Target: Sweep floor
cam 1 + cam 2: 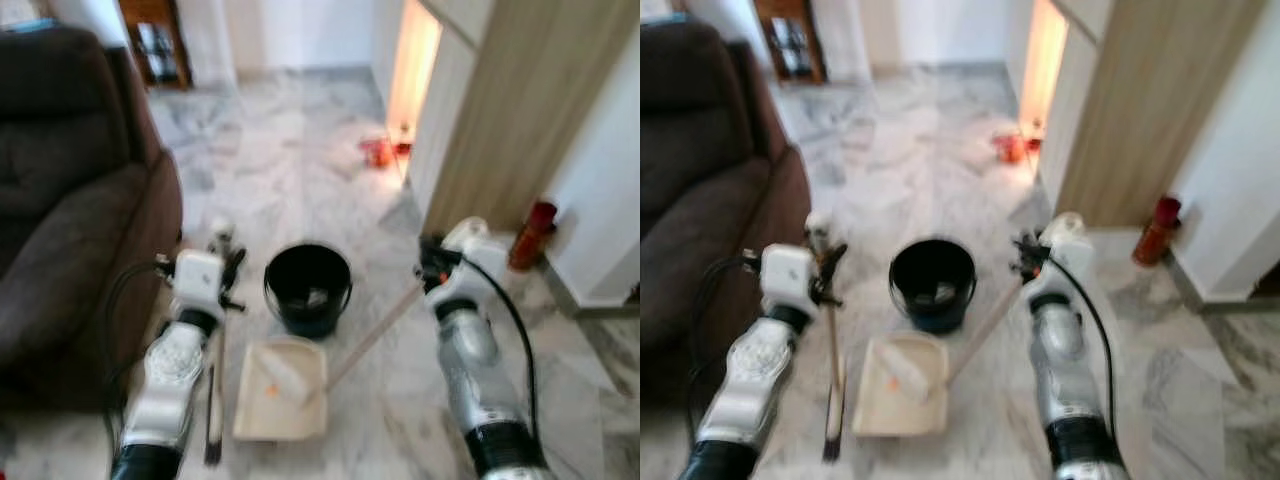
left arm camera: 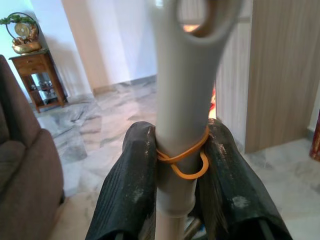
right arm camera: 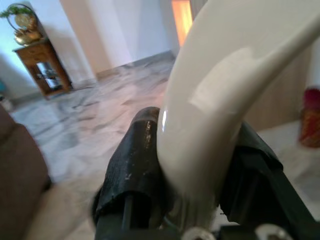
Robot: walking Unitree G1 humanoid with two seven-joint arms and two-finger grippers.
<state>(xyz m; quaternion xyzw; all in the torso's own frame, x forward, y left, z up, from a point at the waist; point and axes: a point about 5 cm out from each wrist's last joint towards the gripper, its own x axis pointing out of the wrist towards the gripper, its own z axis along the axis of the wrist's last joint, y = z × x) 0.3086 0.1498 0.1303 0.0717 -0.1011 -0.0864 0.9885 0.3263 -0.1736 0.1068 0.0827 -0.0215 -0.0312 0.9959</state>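
While the broom handle [image 2: 181,100] is clamped between the fingers [image 2: 131,185] of the left gripper [image 1: 222,272] at about 8 o'clock, the cream dustpan [image 1: 283,388] lies on the marble floor [image 1: 270,160] at 6 o'clock, just below the black bucket [image 1: 308,288]. At 4 o'clock, its long handle [image 1: 372,336] is gripped by the right gripper [image 1: 432,262]. Emptying into the bucket is judged next; the pan must be lifted level.

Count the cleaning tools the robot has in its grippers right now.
2. The left gripper clamps the grey broom handle, its brush down on the floor beside the sofa. The right gripper clamps the cream dustpan handle, the dustpan resting before the black bucket.
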